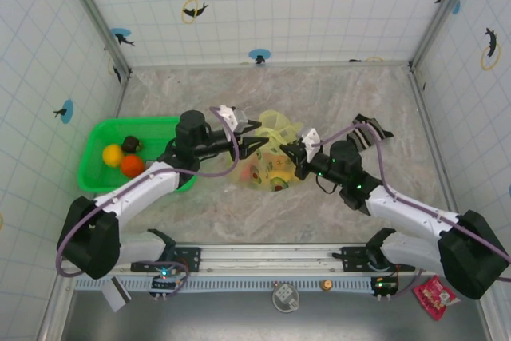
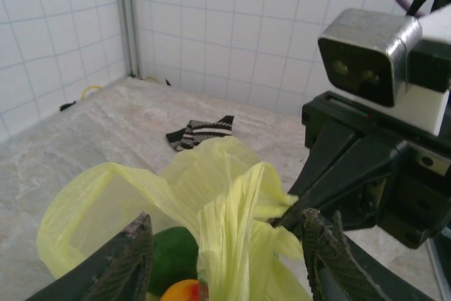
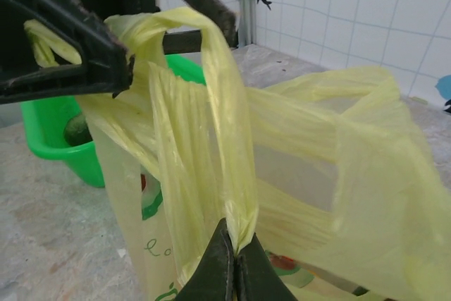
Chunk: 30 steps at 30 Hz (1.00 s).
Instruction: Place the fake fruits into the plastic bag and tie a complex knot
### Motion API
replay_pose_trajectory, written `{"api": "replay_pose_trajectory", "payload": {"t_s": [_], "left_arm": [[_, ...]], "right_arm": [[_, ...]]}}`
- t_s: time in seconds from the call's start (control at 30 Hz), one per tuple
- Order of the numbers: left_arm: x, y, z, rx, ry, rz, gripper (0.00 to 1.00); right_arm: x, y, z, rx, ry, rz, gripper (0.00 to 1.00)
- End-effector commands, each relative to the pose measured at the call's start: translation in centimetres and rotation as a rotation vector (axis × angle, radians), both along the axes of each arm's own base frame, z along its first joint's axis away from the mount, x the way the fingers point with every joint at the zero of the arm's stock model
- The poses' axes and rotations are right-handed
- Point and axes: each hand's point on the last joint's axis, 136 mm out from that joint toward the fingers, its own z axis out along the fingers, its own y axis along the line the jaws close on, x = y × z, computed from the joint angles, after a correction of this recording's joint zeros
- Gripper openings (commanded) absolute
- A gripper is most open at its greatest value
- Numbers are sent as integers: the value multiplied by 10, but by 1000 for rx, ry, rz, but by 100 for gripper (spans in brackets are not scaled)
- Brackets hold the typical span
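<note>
Plastic bag (image 1: 271, 161) on marbled tabletop (image 1: 343, 93), white tiled walls (image 1: 239, 25); left hand (image 1: 257, 135) parted, right hand (image 3: 234, 248) pinching it

Pale yellow-grn bag (image 1: 279, 129), bright grn basket (image 1: 100, 129), blk/wht striped cloth (image 2: 201, 132), yellow, orange, dk brown fruits (image 1: 132, 165).
</note>
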Motion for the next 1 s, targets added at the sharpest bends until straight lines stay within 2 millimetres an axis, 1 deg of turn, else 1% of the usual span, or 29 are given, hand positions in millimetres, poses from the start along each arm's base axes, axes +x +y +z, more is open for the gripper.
{"api": "replay_pose_trajectory", "payload": {"t_s": [0.0,0.13,0.27,0.33,0.43,0.47,0.5,0.57,0.63,0.67,0.77,0.8,0.83,0.87,0.97], "left_arm": [[-4,-3,15,-42,-15,-55,61],[-6,-4,15,-46,-3,-73,64],[-3,-4,15,-47,10,-57,68],[5,-3,12,-37,17,-17,71],[15,-2,9,-22,29,31,74],[17,-2,8,-17,35,36,72],[16,-3,7,-11,35,28,67],[15,-5,5,-3,38,10,53],[12,-6,4,0,36,-6,38],[11,-6,2,3,36,-17,33],[7,-7,0,16,29,-38,16],[7,-7,-1,17,28,-41,12],[7,-7,-1,20,25,-45,9],[6,-7,-1,22,22,-49,8],[5,-6,-1,34,-5,-50,4]], "right_arm": [[-1,4,2,22,-41,-9,0],[1,6,6,48,-65,-29,0],[5,7,8,63,-75,-44,0],[3,10,10,71,-88,-35,0],[-2,12,7,72,-104,-20,0],[-3,13,5,68,-104,-16,0],[-2,14,3,64,-100,-17,0],[-2,14,0,54,-100,-13,1],[-3,15,-3,44,-98,-10,5],[-4,15,-3,38,-101,-6,7],[-6,14,-4,-9,-121,7,18],[-6,14,-3,-36,-130,12,26],[-7,13,-4,-73,-136,19,32],[-8,12,-1,-104,-148,30,36],[-13,4,19,-176,-209,92,40]]}}
